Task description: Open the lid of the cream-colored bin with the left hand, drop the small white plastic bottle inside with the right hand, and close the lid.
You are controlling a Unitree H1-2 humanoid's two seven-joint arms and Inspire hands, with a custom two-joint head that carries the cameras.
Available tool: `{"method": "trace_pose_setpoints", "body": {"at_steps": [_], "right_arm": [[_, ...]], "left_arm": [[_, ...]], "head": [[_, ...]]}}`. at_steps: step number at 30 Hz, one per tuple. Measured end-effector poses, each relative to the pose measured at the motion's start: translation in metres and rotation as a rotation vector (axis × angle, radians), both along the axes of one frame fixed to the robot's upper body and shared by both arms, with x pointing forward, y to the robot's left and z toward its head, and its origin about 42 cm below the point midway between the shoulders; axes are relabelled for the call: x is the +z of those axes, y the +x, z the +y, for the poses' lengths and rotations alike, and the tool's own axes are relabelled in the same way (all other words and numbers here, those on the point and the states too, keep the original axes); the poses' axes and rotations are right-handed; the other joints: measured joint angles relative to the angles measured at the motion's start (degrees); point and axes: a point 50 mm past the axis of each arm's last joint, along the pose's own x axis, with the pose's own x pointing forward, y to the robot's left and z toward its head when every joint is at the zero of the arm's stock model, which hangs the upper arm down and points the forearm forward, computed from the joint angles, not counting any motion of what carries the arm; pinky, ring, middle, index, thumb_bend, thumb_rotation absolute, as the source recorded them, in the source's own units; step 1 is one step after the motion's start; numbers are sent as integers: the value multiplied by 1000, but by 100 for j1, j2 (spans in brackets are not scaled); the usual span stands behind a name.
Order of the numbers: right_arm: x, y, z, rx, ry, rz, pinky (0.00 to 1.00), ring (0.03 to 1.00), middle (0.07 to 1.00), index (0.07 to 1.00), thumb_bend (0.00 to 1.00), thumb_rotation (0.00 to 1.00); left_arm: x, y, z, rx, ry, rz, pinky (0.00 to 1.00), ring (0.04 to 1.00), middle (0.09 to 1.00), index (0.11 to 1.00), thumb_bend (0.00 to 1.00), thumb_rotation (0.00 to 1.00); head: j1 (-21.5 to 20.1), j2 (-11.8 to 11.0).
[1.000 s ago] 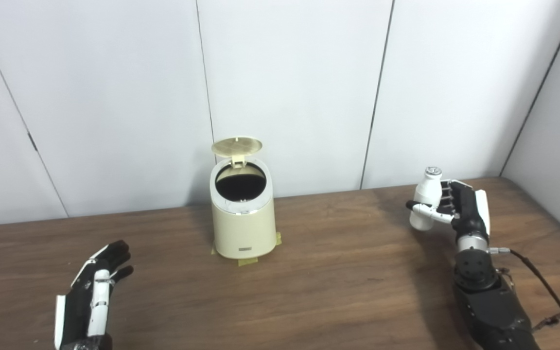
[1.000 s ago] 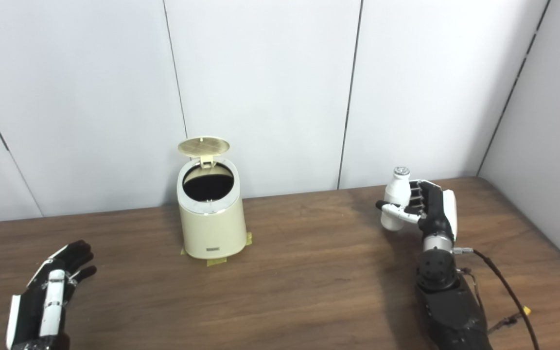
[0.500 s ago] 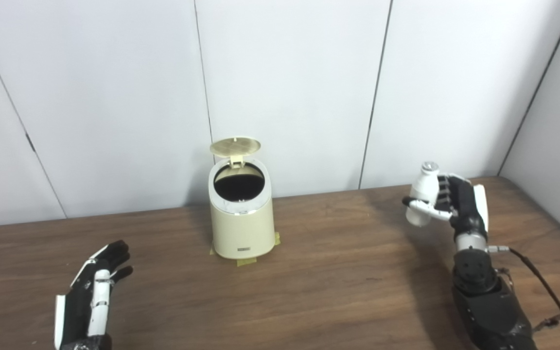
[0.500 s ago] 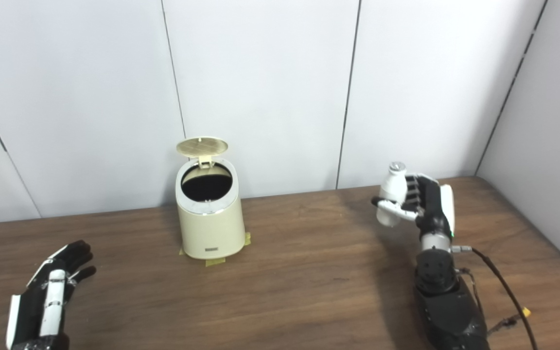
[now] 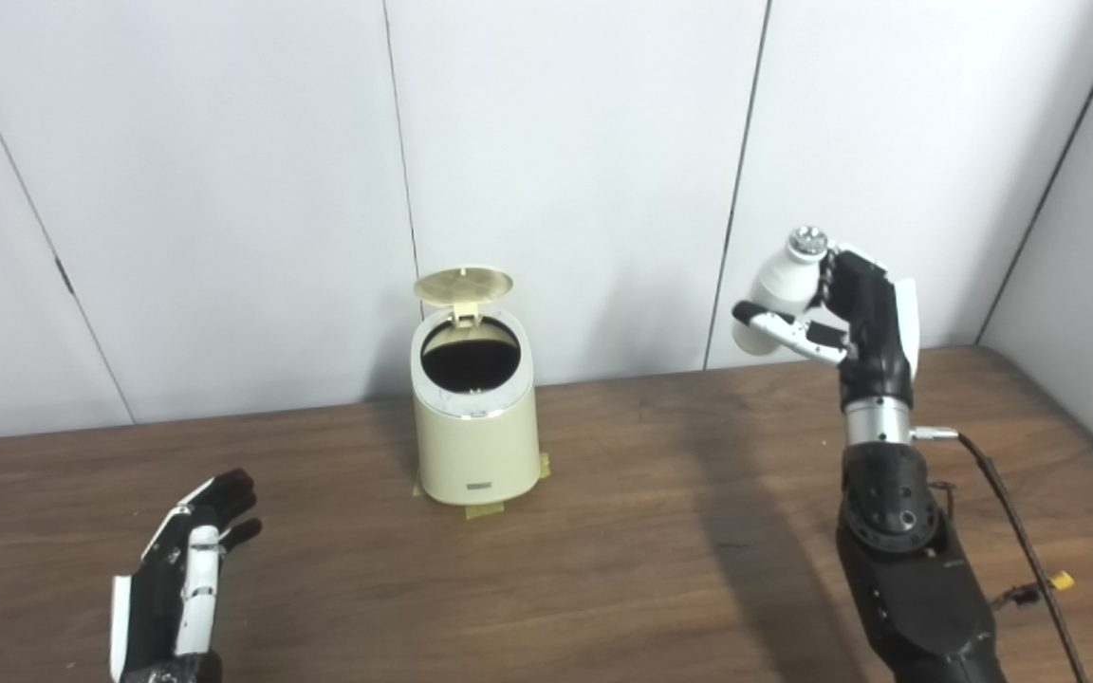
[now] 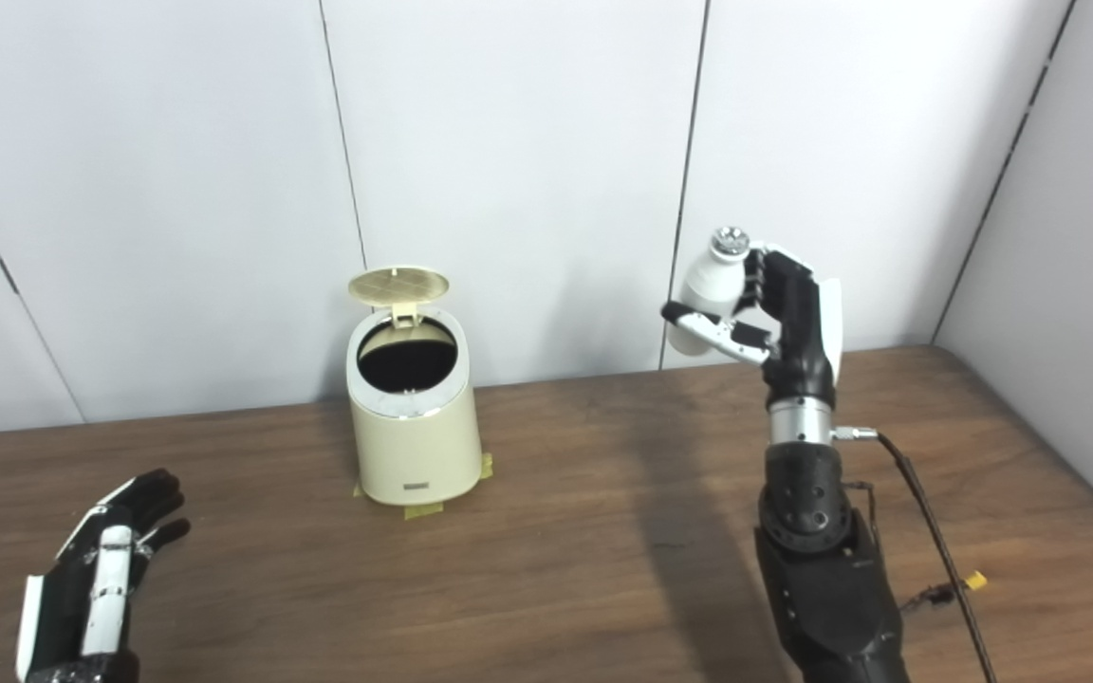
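**A:** Bottle [image 5: 779, 289] — small, white, silver-capped. I have it in the right hand [image 5: 855, 308], raised high above the counter [image 5: 660, 531] and well to the right of the bin [image 5: 475, 427]. It's tilted, cap pointing up and toward the hand.

**B:** How's the hold?

**A:** The fingers [image 5: 836, 275] wrap the upper body just under the neck, and the thumb [image 5: 788, 327] crosses the lower body from the front. So the hand is closed on the bottle around its middle, which I judge the right place: the neck is too narrow to hold securely.

**B:** How will it handle?

**A:** My guess is light, probably empty, with smooth plastic walls that could slip against hard fingers. I'd expect it to be stiff enough not to crush and not fragile, so a drop into the bin shouldn't harm it. I can't tell how firm the contact is from here.

**B:** And the bin?

**A:** Lid [image 5: 463, 283] is standing up at the back on its hinge, mouth open and dark inside. Strips of tape [image 5: 485, 510] show at its base, so I judge it won't shift if nudged. The opening looks wide enough for the bottle, though I'd want it roughly end-on.

**B:** Left hand?

**A:** My left hand [image 5: 181, 579] is low over the counter near the front edge, fingers together and half curled, holding nothing, well apart from the bin.
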Motion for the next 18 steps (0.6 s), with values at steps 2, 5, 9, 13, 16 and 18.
{"method": "trace_pose_setpoints", "body": {"at_steps": [2, 5, 9, 13, 16, 18], "right_arm": [[1, -2, 8, 35, 19, -1, 362, 438, 493, 484, 518, 0], [-2, -3, 19, 78, 60, 13, 365, 436, 491, 490, 518, 0], [-6, -6, 38, 129, 87, 21, 365, 450, 488, 482, 519, 0], [-4, -10, 60, 204, 59, 31, 413, 446, 484, 480, 520, 0], [4, -19, 82, 266, 32, 29, 382, 473, 468, 473, 519, 0], [7, -22, 97, 307, 13, 29, 364, 452, 477, 480, 511, 0]], "left_arm": [[0, 0, 0, 0, 1, 0, 737, 795, 776, 750, 202, 726], [0, 0, -1, 2, 5, 1, 730, 790, 773, 748, 201, 723], [0, 0, -2, 2, 2, 1, 728, 790, 774, 749, 200, 723], [0, 0, -3, 2, 1, 1, 743, 799, 776, 750, 207, 733], [0, 0, -4, 4, 1, 1, 735, 788, 772, 748, 206, 751], [0, 1, -5, 2, 2, 1, 736, 787, 773, 749, 206, 760]], "head": [[9, 0], [35, 0], [44, -9], [70, -9], [114, -17], [149, -35]]}}
